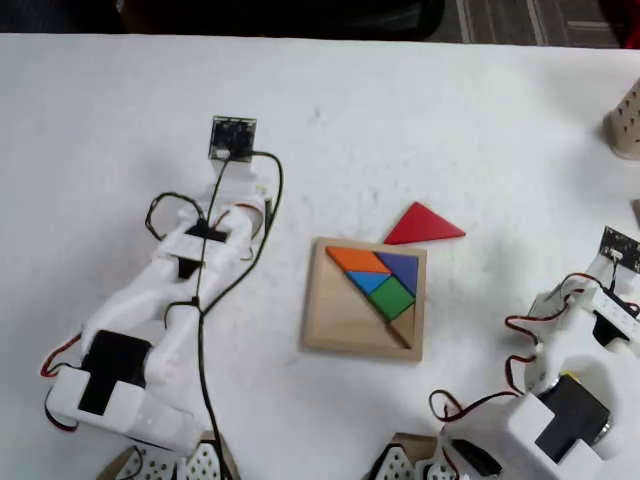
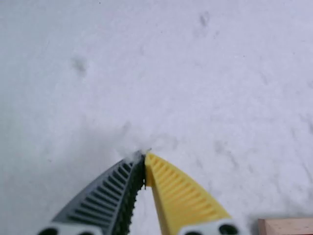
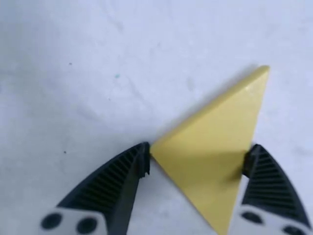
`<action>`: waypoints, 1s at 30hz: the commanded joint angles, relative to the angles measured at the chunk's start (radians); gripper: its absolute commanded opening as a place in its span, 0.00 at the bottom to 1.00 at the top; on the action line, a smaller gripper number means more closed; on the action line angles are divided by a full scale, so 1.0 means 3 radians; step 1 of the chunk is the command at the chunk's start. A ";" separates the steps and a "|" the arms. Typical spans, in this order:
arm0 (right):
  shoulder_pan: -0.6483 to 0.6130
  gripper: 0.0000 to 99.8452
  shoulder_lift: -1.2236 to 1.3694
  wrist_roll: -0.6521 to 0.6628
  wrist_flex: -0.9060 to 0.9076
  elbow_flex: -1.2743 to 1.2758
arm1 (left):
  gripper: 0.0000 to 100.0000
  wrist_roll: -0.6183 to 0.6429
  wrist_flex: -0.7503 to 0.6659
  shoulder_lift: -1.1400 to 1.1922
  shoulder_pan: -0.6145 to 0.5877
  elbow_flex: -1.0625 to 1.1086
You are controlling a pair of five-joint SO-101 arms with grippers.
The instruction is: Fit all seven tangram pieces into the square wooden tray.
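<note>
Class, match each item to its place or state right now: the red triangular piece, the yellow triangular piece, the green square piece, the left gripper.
1 red triangular piece
2 yellow triangular piece
3 green square piece
4 left gripper

A inside the square wooden tray
B shut, holding nothing
C on the table, just outside the tray
D held by the right gripper

Pairs: 1-C, 2-D, 3-A, 4-B

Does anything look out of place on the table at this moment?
Yes. The red triangular piece lies on the white table beside the square wooden tray, not inside it. The yellow triangular piece is outside too, in the right gripper.
</note>
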 commanded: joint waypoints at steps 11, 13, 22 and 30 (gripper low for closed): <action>0.0095 0.29 0.0059 0.0010 -0.0156 -0.0097 | 0.03 -0.0031 -0.0092 -0.0018 -0.0028 -0.0102; 0.0090 0.29 0.0038 0.0010 -0.0151 -0.0097 | 0.03 -0.0031 -0.0092 -0.0018 -0.0028 -0.0097; -0.0090 0.20 0.0038 0.0010 -0.0151 -0.0107 | 0.03 -0.0031 -0.0092 -0.0018 -0.0028 -0.0097; -0.0299 0.20 0.0033 0.0010 -0.0171 -0.0113 | 0.03 -0.0031 -0.0092 -0.0018 -0.0028 -0.0097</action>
